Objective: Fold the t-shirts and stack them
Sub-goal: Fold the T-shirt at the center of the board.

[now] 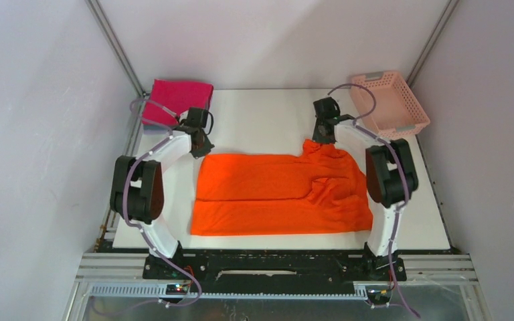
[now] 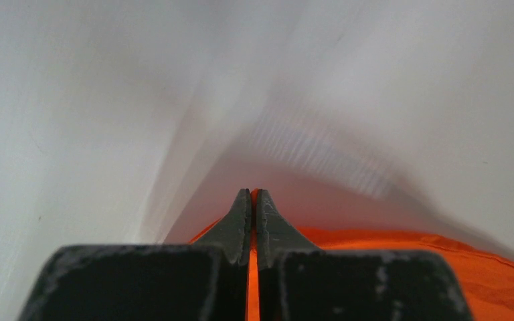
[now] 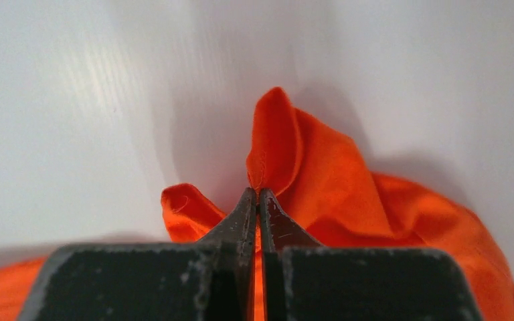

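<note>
The orange t-shirt lies across the middle of the white table, partly folded lengthwise. My left gripper is shut on its far left corner; orange cloth shows between the jaws in the left wrist view, where the gripper is closed. My right gripper is shut on the far right corner, which is pulled up into a peak. In the right wrist view the gripper pinches the orange cloth. A folded magenta-pink t-shirt lies at the far left corner. A folded grey cloth shows under it.
A pale pink lattice basket stands at the far right corner. The white table has grey walls on three sides. The arm bases stand at the near edge.
</note>
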Controlling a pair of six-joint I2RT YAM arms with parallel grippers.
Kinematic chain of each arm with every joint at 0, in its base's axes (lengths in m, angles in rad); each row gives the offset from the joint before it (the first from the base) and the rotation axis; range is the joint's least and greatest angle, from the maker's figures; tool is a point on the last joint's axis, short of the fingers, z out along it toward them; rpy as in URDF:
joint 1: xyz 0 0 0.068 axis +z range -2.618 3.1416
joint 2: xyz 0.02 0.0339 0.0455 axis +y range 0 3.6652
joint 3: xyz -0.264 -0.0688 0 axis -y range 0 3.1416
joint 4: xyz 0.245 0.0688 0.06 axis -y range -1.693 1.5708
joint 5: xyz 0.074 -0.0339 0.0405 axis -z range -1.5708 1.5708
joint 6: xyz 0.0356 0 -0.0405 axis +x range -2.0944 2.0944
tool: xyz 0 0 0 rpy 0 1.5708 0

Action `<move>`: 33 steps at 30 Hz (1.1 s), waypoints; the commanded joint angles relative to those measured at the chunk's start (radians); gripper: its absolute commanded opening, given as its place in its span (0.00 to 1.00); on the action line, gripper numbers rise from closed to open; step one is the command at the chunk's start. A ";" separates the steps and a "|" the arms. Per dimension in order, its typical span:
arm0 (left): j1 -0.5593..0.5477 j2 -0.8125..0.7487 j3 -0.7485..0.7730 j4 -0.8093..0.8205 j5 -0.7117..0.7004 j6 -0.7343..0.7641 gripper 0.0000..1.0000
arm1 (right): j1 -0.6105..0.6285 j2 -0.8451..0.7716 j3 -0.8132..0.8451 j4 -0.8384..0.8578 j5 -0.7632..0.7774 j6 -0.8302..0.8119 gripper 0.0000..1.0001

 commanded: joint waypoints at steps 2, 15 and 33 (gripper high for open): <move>-0.024 -0.109 -0.067 0.034 0.004 0.012 0.00 | 0.029 -0.268 -0.196 0.168 0.046 -0.013 0.00; -0.063 -0.285 -0.247 0.074 -0.048 -0.012 0.00 | 0.201 -0.752 -0.561 0.016 0.285 0.085 0.00; -0.117 -0.646 -0.618 0.131 -0.116 -0.100 0.00 | 0.552 -1.075 -0.810 -0.430 0.489 0.537 0.00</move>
